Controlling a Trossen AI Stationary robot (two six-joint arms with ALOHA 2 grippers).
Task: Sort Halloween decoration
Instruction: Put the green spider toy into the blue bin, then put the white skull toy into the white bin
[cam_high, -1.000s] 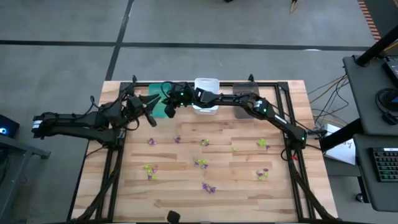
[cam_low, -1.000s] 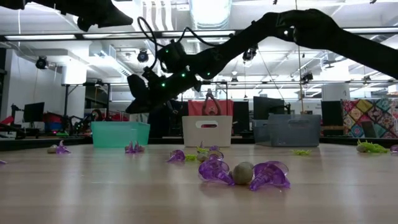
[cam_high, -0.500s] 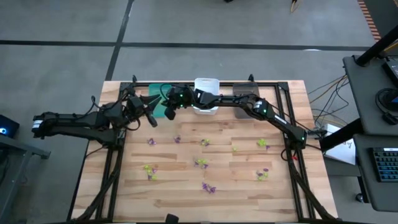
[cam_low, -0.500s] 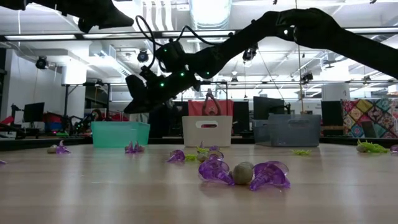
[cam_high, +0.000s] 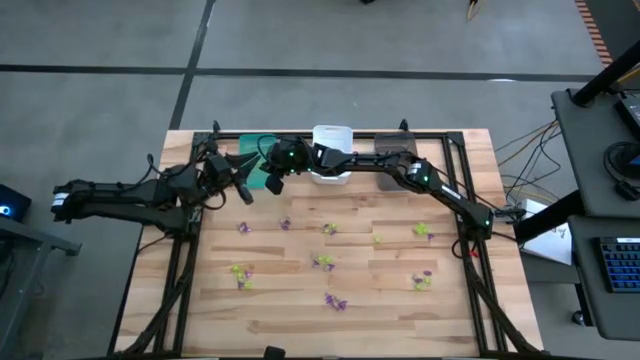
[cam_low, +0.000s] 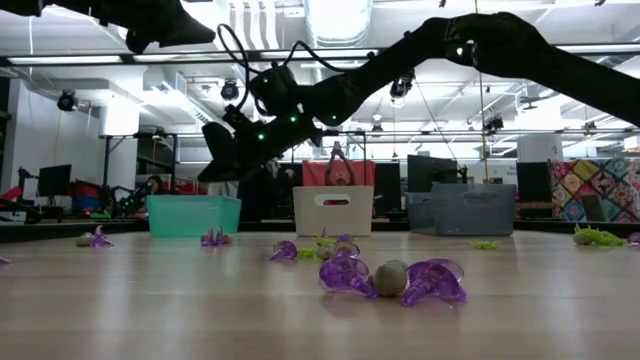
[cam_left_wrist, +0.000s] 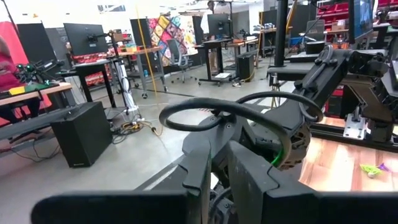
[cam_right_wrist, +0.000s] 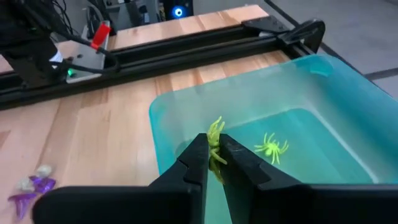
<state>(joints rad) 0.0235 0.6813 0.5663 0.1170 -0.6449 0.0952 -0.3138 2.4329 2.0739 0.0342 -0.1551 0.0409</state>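
Note:
Purple and yellow-green Halloween decoration pieces lie scattered on the wooden table, such as a purple one (cam_high: 336, 301) and a yellow-green one (cam_high: 239, 271). My right gripper (cam_right_wrist: 213, 143) reaches over the green bin (cam_right_wrist: 323, 106) at the far left and is shut on a yellow-green spiky piece. Another yellow-green piece (cam_right_wrist: 270, 147) lies on the bin's floor. My left gripper (cam_high: 240, 186) hovers shut near the bin, holding nothing. My right gripper pinches the yellow-green piece between its two fingertips, and part of the piece (cam_right_wrist: 216, 129) sticks out beyond them. The fingers come from the table's right side, slanting a little downward. The piece hangs clear above the inside of the green bin.
A white bin (cam_high: 331, 135) and a dark grey bin (cam_high: 395, 146) stand right of the green bin (cam_high: 254, 150) along the far edge. Black frame rails run around the table. In the low view two purple pieces (cam_low: 345, 272) and a greyish ball lie near the front edge.
My right gripper has rolled slightly about its own pointing line while staying over the green bin, with the yellow-green piece still between its fingers.

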